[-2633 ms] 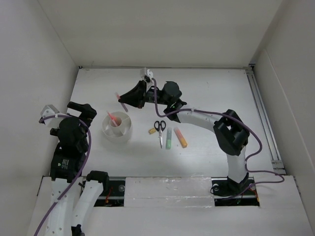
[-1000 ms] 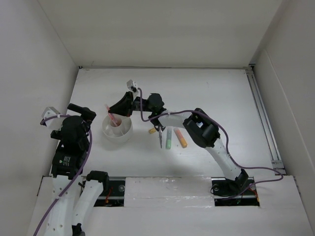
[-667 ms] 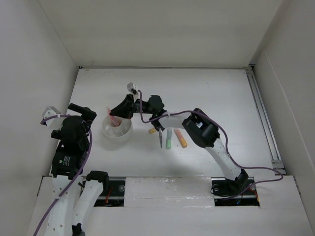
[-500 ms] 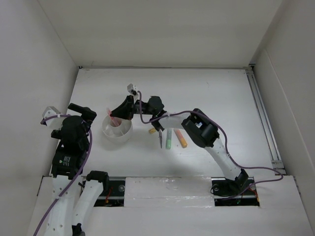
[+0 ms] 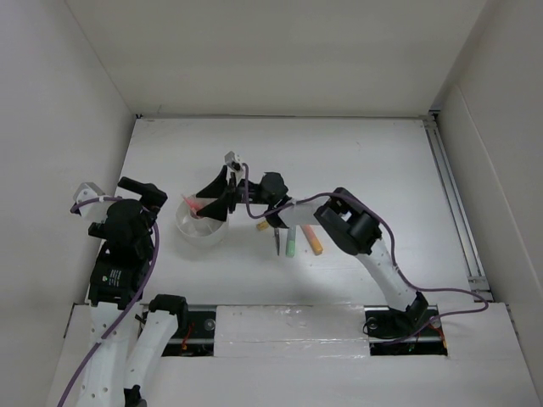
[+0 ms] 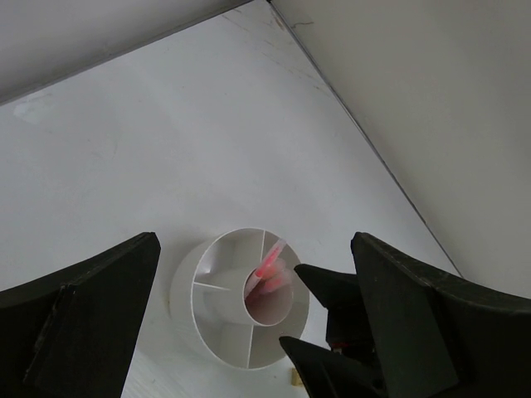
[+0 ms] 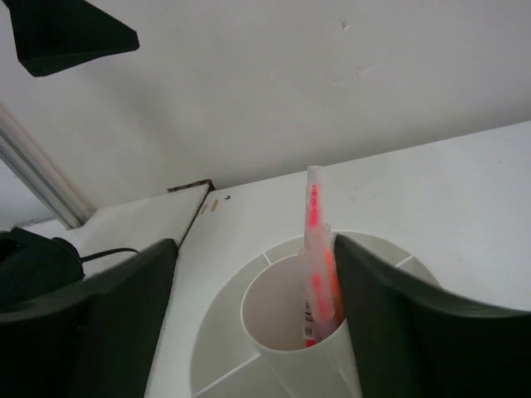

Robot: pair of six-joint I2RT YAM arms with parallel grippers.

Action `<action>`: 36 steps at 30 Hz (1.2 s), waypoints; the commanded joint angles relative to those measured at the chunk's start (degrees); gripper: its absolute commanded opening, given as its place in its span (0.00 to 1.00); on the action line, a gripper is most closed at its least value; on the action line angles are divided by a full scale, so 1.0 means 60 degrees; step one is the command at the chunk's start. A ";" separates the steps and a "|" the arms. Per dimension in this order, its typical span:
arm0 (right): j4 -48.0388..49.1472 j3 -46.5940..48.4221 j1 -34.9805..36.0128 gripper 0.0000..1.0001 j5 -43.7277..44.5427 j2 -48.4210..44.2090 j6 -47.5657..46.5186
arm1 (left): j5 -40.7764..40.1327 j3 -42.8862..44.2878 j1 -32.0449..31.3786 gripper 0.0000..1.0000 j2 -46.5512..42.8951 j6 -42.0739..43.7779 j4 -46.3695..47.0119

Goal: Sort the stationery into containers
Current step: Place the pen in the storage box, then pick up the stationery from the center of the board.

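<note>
The container, a round white tub (image 5: 202,222) with wedge compartments round a centre cup, stands left of middle. Thin pink pens (image 5: 193,203) (image 7: 314,240) (image 6: 270,264) stand leaning in that cup. My right gripper (image 5: 214,200) (image 7: 253,245) hangs open over the tub, its jaws either side of the cup and holding nothing; the tallest pen rests near the right finger. Right of the tub lie a tan eraser (image 5: 262,226) (image 6: 292,379), black-handled scissors (image 5: 277,242) half hidden under the arm, a green marker (image 5: 290,244) and an orange marker (image 5: 313,242). My left gripper (image 5: 140,192) (image 6: 255,242) is open and empty, left of the tub.
White walls close the table in at the back and on both sides. A metal rail (image 5: 454,199) runs along the right edge. My right arm (image 5: 348,222) stretches low across the markers and scissors.
My right gripper has opened and let go of the pink pen, which now stands in the tub's centre cup. The left arm has not moved.
</note>
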 commanded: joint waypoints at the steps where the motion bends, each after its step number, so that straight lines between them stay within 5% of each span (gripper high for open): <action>1: 0.1342 -0.0490 0.0053 0.87 -0.0005 -0.1349 0.0046 | 0.0033 0.0159 0.0029 1.00 -0.0050 0.0149 0.0378; 2: 0.1343 -0.0696 0.0053 1.00 -0.0004 -0.1598 0.0046 | 0.0033 0.0159 0.0029 1.00 -0.0050 0.0149 0.0378; 6: 0.0424 -0.2043 -0.0196 1.00 0.0508 -0.3673 -0.0900 | 0.0033 0.0159 0.0029 1.00 -0.0050 0.0237 0.0378; 12: -0.7525 -0.2252 -0.0079 1.00 0.4720 -0.6168 -0.4038 | 0.0121 0.0159 0.0029 1.00 0.0038 0.0428 0.0378; 14: -0.9645 -0.2251 0.0053 1.00 0.6548 -0.6814 -0.4144 | 0.0121 0.0159 0.0029 1.00 0.0140 0.0428 0.0378; 19: -1.3271 -0.2368 0.0053 0.95 0.8448 -0.6963 -0.3705 | 0.0135 0.0159 0.0029 1.00 0.0140 0.0428 0.0378; 27: -1.3586 -0.3627 0.0595 0.89 0.9386 -0.6552 -0.3309 | 0.0458 0.0159 0.0029 1.00 0.0432 0.0618 0.0466; 36: -1.3496 -0.2867 0.0595 0.85 0.9254 -0.5454 -0.3411 | 0.0546 0.0159 0.0029 1.00 0.0521 0.0706 0.0554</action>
